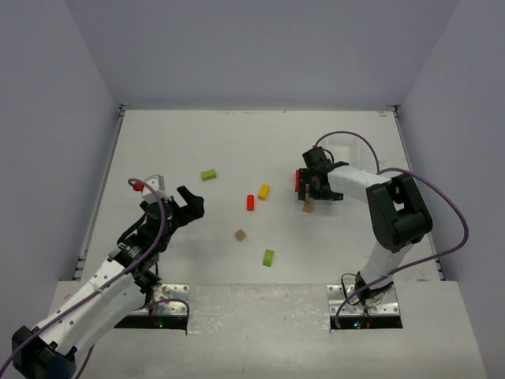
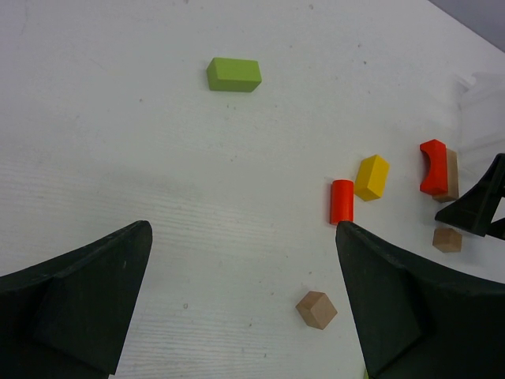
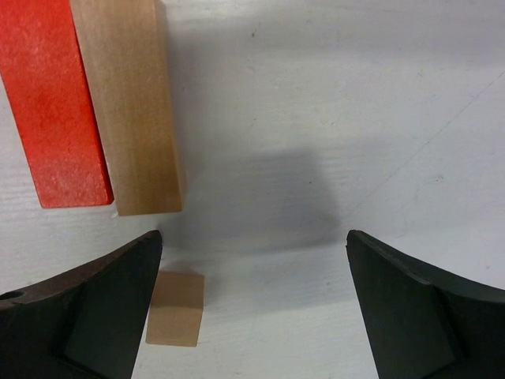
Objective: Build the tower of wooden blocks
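A: What carries it all?
B: A white bench, with the left arm and the right arm reaching out over it from the near edge

A: And the pincers?
B: The left pincer hangs above bare bench with its jaws wide apart and nothing between them. The right pincer also has its jaws spread wide and holds nothing; it points down close to the surface

A: Where are the wood blocks?
B: All lie on the bench. By the right pincer, a red arched piece lies flat against a plain brown bar, their long sides touching. A small brown cube sits just beside one finger there

A: The rest?
B: Mid-bench, a lime green bar lies on the far side, well apart from the others. A yellow block sits just beside a red cylinder. Nearer the arms are a second green block and another brown cube, each on its own
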Robot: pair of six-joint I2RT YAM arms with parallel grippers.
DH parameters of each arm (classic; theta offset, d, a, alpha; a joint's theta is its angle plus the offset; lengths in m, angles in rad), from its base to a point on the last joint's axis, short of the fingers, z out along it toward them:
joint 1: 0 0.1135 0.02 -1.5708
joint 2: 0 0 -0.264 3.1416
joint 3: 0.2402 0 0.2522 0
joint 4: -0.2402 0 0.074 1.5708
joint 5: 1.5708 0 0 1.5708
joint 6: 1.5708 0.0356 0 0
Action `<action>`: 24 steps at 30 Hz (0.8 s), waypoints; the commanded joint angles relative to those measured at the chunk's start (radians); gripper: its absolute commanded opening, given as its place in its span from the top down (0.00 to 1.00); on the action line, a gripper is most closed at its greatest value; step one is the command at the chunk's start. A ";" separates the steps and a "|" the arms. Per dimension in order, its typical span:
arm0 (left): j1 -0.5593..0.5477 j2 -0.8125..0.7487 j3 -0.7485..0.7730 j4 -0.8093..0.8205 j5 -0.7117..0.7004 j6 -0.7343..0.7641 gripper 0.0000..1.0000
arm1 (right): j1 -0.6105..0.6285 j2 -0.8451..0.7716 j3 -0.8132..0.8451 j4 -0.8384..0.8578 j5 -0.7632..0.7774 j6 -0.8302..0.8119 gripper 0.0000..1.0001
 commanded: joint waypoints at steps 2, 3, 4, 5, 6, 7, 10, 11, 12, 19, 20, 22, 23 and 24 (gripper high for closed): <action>0.006 -0.008 -0.008 0.040 -0.001 0.014 0.00 | -0.022 0.042 0.052 -0.008 0.066 0.021 0.01; 0.006 -0.008 -0.008 0.041 -0.001 0.014 0.00 | -0.023 0.048 0.055 -0.004 0.062 0.018 0.01; 0.006 -0.007 -0.009 0.042 -0.003 0.014 0.00 | -0.023 0.055 0.056 0.000 0.058 0.017 0.01; 0.006 -0.006 -0.009 0.041 -0.004 0.015 0.00 | -0.023 0.058 0.059 0.002 0.058 0.017 0.01; 0.006 -0.005 -0.008 0.041 -0.005 0.014 0.00 | -0.023 0.063 0.064 0.003 0.057 0.017 0.01; 0.006 -0.004 -0.008 0.042 -0.006 0.014 0.00 | -0.025 0.069 0.068 0.003 0.056 0.016 0.01; 0.007 -0.004 -0.008 0.042 -0.008 0.014 0.00 | -0.025 0.079 0.078 0.004 0.047 0.016 0.01; 0.006 -0.003 -0.008 0.042 -0.009 0.015 0.00 | -0.025 0.079 0.080 0.006 0.044 0.014 0.01; 0.007 -0.003 -0.008 0.042 -0.010 0.017 0.00 | -0.025 0.079 0.080 0.006 0.042 0.014 0.01; 0.006 -0.002 -0.008 0.042 -0.014 0.015 0.00 | -0.026 0.060 0.061 0.005 0.041 0.020 0.01; 0.006 -0.002 -0.006 0.042 -0.014 0.017 0.00 | -0.026 0.047 0.054 0.005 0.042 0.019 0.01; 0.005 -0.003 -0.006 0.041 -0.013 0.016 0.00 | -0.026 0.024 0.040 -0.003 0.048 0.020 0.01; 0.004 -0.003 -0.006 0.042 -0.013 0.017 0.00 | -0.026 0.014 0.033 -0.008 0.046 0.019 0.01; 0.005 -0.001 -0.006 0.042 -0.012 0.017 0.00 | -0.026 -0.001 0.023 -0.010 0.038 0.014 0.01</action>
